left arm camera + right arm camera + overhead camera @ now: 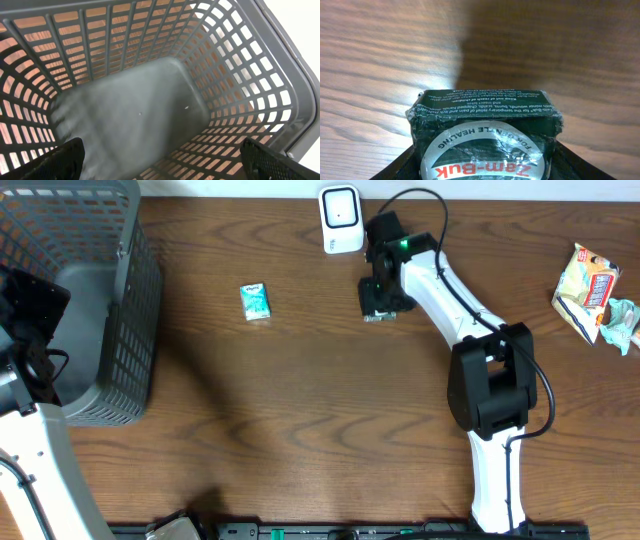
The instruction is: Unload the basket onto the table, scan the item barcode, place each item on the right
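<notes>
Beside the white scanner point(340, 220), right end effector point(376, 305) grasps a Zam-Buk box point(485, 117); left end effector point(162, 162) gapes over basket point(280, 100).

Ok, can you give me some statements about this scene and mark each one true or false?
1. The basket has nothing inside. True.
2. The right jaws hold a teal packet. False: they hold a green box with "Zam-Buk" printed on it.
3. The left jaws stand wide open above the basket floor. True.
4. The white scanner stands at the near edge of the table, beside the basket. False: it stands at the far edge, close to the right arm's jaws.
5. A small teal packet lies on the table, and neither arm touches it. True.
</notes>
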